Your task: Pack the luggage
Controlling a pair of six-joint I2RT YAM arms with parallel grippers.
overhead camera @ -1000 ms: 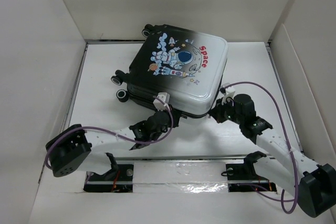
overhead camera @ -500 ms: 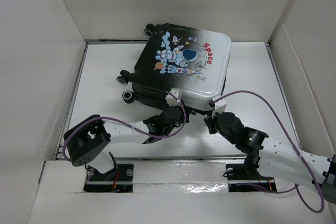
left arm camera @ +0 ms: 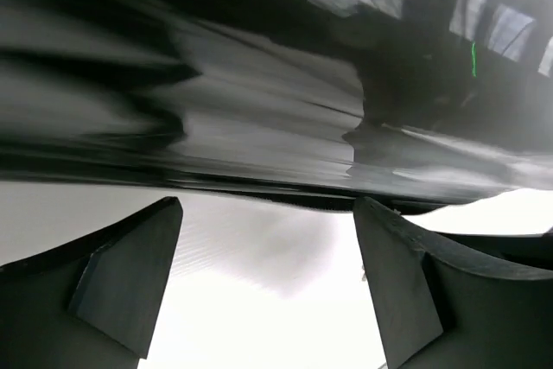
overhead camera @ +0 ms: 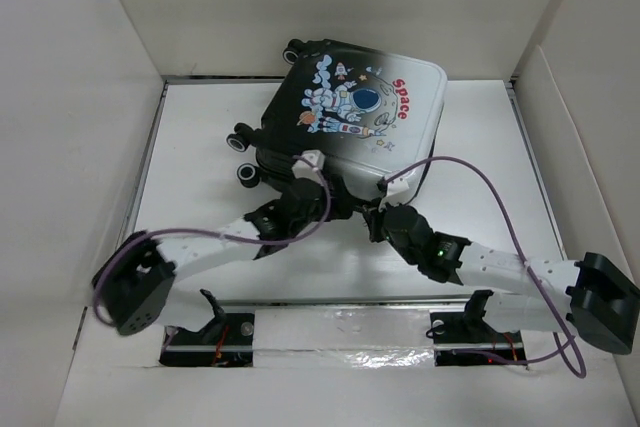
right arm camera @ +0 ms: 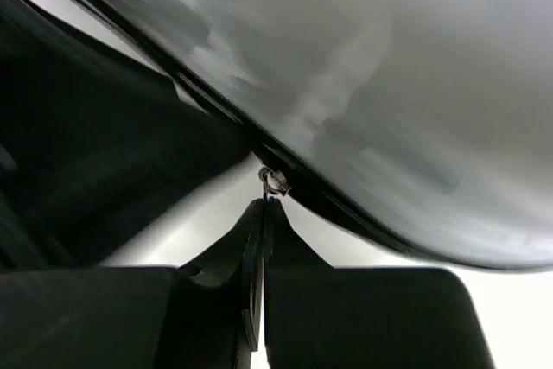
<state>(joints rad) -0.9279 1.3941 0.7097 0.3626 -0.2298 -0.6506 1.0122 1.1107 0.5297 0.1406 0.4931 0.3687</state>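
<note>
left jaws are hanging released beside the luggage (overhead camera: pixel 352 119), right jaws are sitting clenched at its zipper pull (right arm camera: pixel 275 181)

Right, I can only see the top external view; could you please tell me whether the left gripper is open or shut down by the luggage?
Observer: In the left wrist view the left gripper is open. Its fingers are wide apart with nothing between them, and the dark shell of the luggage is just beyond the tips.
Operator: Thank you. And how does the right gripper stand, please?
Observer: In the right wrist view the right gripper is shut. Its tips sit right under a small metal zipper ring on the luggage seam. I cannot tell whether they pinch it.
</note>
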